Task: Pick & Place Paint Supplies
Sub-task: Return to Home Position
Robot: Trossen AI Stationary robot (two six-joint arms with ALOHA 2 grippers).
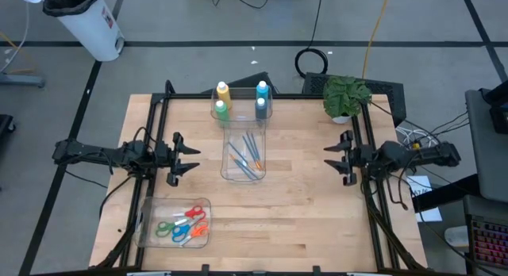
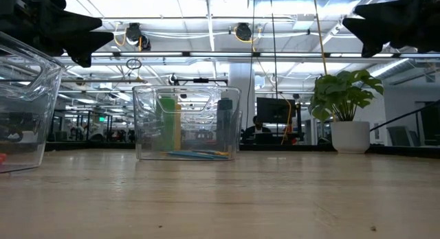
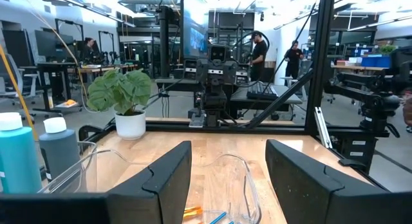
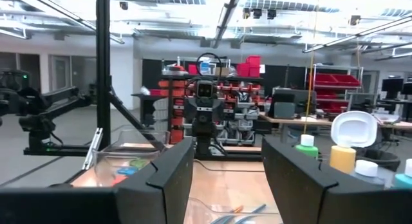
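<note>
Four white-capped paint bottles stand in a clear tub (image 1: pixel 241 108) at the far middle of the table: yellow (image 1: pixel 223 91), green (image 1: pixel 221 109), light blue (image 1: pixel 262 90) and grey-blue (image 1: pixel 260 107). Several thin blue and orange brushes (image 1: pixel 246 157) lie flat in a second clear tub (image 1: pixel 228 171) just in front of it. My left gripper (image 1: pixel 190 159) hovers open, left of the brush tub. My right gripper (image 1: pixel 329 159) hovers open on the tub's right. Both stand clear of the tubs. The left wrist view shows the light blue (image 3: pixel 16 153) and grey-blue (image 3: pixel 59 153) bottles.
A clear tray of coloured scissors (image 1: pixel 181 224) sits near the table's near-left corner. A potted plant (image 1: pixel 346 96) stands at the far-right corner. A black frame (image 1: pixel 159 109) borders the table's left, far and right sides. Bare wood (image 1: pixel 309 220) lies near right.
</note>
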